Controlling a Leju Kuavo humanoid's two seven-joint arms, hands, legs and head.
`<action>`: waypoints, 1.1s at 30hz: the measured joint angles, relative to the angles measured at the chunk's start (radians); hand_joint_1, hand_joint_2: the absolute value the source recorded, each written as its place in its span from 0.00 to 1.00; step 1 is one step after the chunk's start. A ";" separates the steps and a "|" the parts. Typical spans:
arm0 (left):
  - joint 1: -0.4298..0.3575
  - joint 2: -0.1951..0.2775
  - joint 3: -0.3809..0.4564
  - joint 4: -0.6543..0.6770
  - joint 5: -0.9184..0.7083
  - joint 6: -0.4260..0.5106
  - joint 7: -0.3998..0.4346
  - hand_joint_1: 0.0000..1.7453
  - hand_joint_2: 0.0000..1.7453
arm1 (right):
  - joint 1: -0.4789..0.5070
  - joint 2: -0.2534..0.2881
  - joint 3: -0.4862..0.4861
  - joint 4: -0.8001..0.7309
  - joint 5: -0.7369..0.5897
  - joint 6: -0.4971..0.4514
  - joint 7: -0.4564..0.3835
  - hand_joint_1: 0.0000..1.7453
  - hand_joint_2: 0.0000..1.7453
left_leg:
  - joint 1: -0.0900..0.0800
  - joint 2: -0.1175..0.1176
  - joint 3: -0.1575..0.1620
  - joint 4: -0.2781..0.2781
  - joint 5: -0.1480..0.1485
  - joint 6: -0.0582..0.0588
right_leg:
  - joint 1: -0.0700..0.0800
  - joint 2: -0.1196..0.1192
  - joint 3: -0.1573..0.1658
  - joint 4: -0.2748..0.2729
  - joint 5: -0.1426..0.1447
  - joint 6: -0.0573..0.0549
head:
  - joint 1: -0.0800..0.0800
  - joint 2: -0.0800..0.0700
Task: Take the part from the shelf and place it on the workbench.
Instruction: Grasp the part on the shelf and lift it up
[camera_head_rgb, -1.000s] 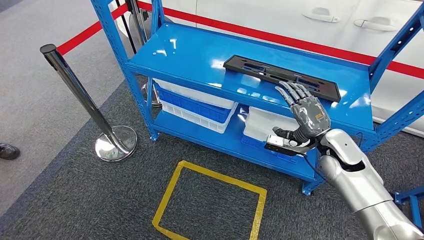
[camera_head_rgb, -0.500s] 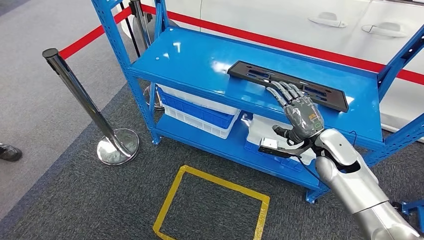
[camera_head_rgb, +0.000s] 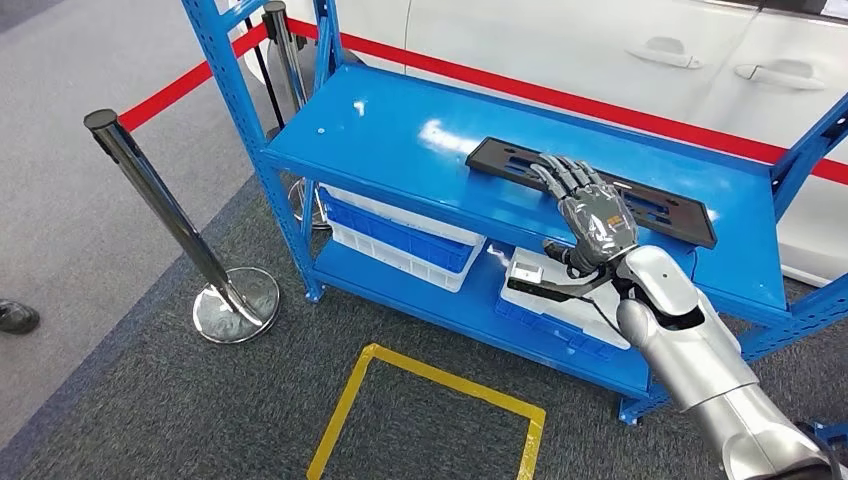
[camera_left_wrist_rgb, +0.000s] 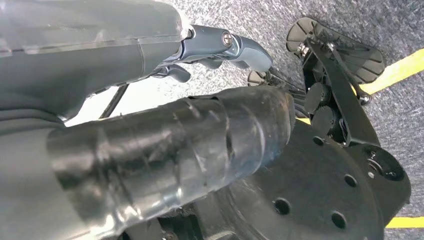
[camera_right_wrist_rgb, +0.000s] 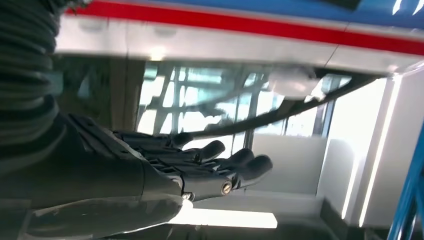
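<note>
A long flat black part (camera_head_rgb: 660, 205) with slots lies on the top level of the blue shelf (camera_head_rgb: 390, 130), toward its right side. My right hand (camera_head_rgb: 590, 205) hovers over the part's left half with fingers (camera_head_rgb: 560, 175) stretched out straight and apart, holding nothing; whether it touches the part I cannot tell. In the right wrist view the same hand (camera_right_wrist_rgb: 165, 165) shows with fingers extended side by side. My left hand (camera_left_wrist_rgb: 150, 115) appears in the left wrist view with a thick thumb and extended fingers, hanging above the carpet with nothing in it.
White and blue bins (camera_head_rgb: 400, 225) sit on the shelf's lower level. A chrome stanchion (camera_head_rgb: 180, 225) stands left of the shelf. A yellow taped square (camera_head_rgb: 430, 420) marks the carpet in front. A white car (camera_head_rgb: 620, 50) and red line lie behind the shelf.
My right hand has moved only slightly and is still over the black part. The camera has shifted slightly as well.
</note>
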 joint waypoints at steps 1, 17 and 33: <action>0.001 0.001 -0.005 0.000 0.002 -0.001 0.001 0.00 0.00 | -0.008 0.005 0.002 0.016 0.004 0.000 0.001 0.00 1.00 | 0.001 -0.001 0.007 -0.005 -0.002 0.007 | -0.001 0.000 -0.002 0.012 -0.001 0.004 | 0.000 0.000; 0.000 0.018 -0.065 0.000 0.031 -0.016 0.008 0.00 0.00 | -0.096 0.065 0.052 0.266 0.057 -0.021 0.035 0.00 1.00 | -0.016 -0.010 0.105 0.046 -0.078 -0.002 | 0.022 0.007 -0.116 0.001 0.105 -0.049 | -0.002 0.000; 0.008 0.026 -0.080 0.000 0.045 -0.016 0.008 0.00 0.00 | -0.099 0.097 0.067 0.396 0.050 -0.036 0.015 0.00 1.00 | 0.002 0.001 -0.002 -0.018 0.023 0.014 | 0.006 0.009 -0.017 0.066 -0.008 -0.003 | -0.002 0.000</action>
